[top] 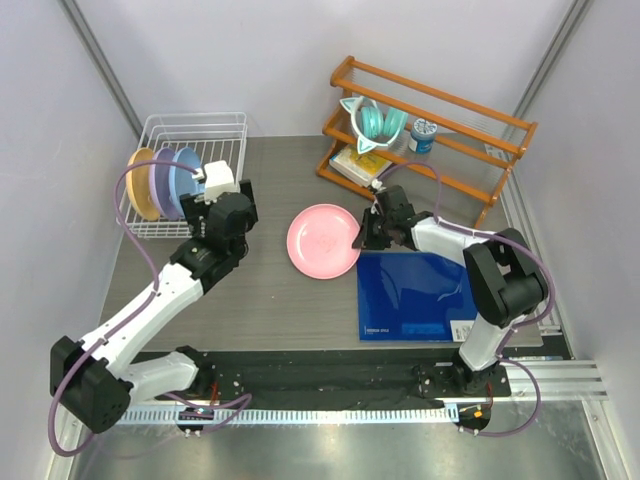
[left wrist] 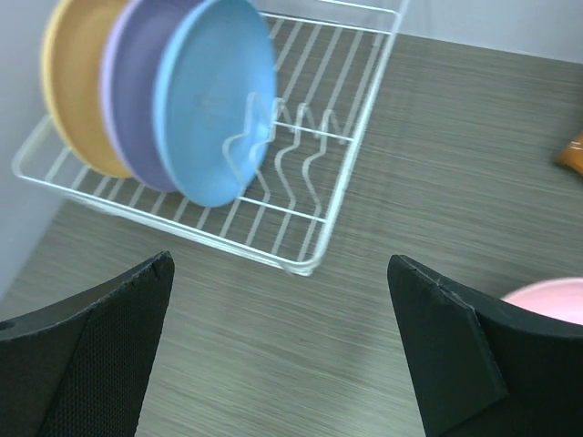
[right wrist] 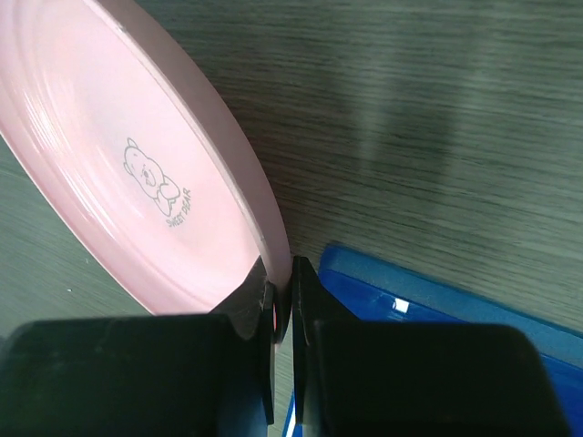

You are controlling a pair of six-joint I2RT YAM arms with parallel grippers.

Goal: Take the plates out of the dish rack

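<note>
The white wire dish rack (top: pixel 196 118) stands at the back left. In it the yellow-orange plate (top: pixel 140 185), the lavender plate (top: pixel 161 182) and the blue plate (top: pixel 186 177) stand on edge. The left wrist view shows the rack (left wrist: pixel 339 187) and the same yellow-orange (left wrist: pixel 71 86), lavender (left wrist: pixel 132 100) and blue (left wrist: pixel 214 109) plates. My left gripper (top: pixel 205 196) is open and empty just in front of the rack's near right corner (left wrist: pixel 278 262). My right gripper (top: pixel 366 235) is shut on the right rim of the pink plate (top: pixel 322 241), mid-table. The plate (right wrist: pixel 118 164) is tilted in the fingers (right wrist: pixel 282 278).
A dark blue mat (top: pixel 420 295) lies right of the pink plate, its corner under my right gripper (right wrist: pixel 437 291). An orange wooden shelf (top: pixel 440 110) at the back right holds teal cups (top: pixel 372 125), a small jar (top: pixel 423 135) and a book. Walls close in on both sides.
</note>
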